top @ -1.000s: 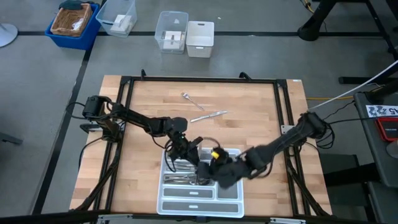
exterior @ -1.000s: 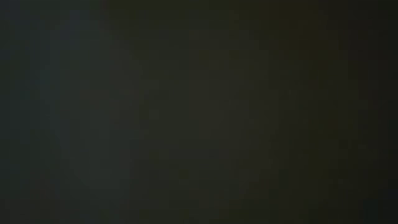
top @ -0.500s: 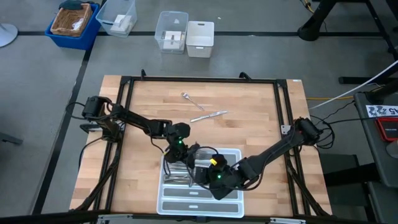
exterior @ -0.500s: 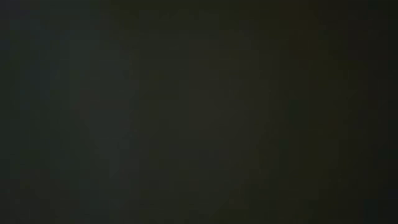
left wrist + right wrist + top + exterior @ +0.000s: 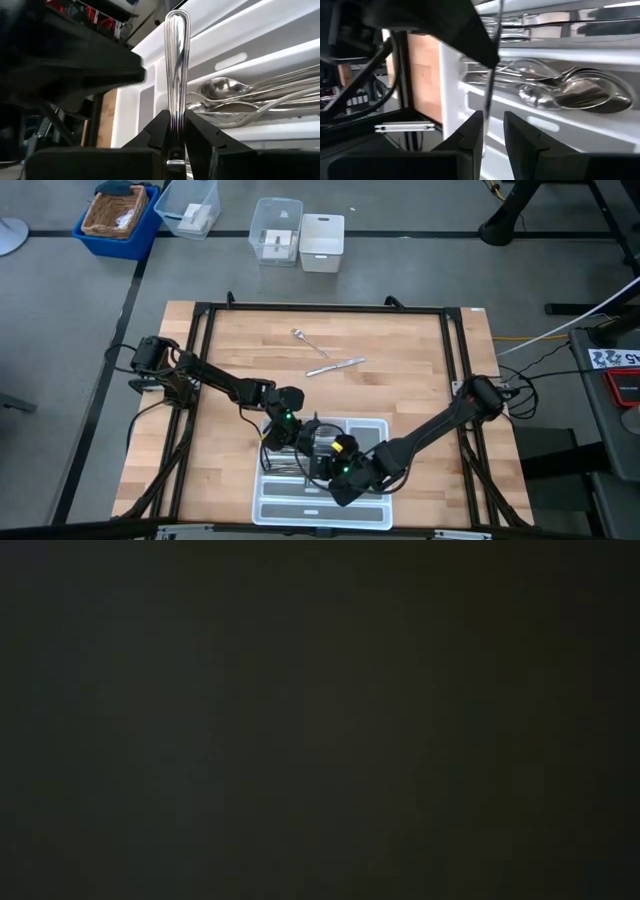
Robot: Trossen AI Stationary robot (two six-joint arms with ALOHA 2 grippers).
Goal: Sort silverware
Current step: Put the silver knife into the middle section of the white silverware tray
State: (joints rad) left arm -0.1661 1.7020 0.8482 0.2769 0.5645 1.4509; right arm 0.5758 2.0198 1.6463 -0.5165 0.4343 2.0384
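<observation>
**Both pincers over the tray, only the left nipping a slim utensil**

Left pincer (image 5: 176,131) is clamped on a silver utensil handle (image 5: 177,65), which stands straight up between the two dark fingers (image 5: 155,131); which kind of utensil can't be told, working end hidden. In high view left pincer (image 5: 285,430) sits at the tray's upper-left corner, arm reaching in from bench's 9 o'clock edge.

Right pincer (image 5: 492,131) has its fingers (image 5: 517,131) close together w/ a thin metal piece (image 5: 491,85) seen edge-on between them; not gripped, type unclear. High view puts right pincer (image 5: 322,463) over tray's middle, arm coming from 3 o'clock side. The two pincers are just beside each other.

White tray (image 5: 377,507) lies at bench's 6 o'clock edge. Spoons (image 5: 580,92) are piled in one long compartment, bowls nested; more spoons (image 5: 225,90) show in left wrist view. Sorted silverware (image 5: 285,468) fills left-side compartments.

Out on bare bench (image 5: 420,360), toward 12 o'clock: a spoon (image 5: 303,337) and, just beside it, a knife (image 5: 336,366), apart from each other and well apart from tray.

Low view is fully dark.
</observation>
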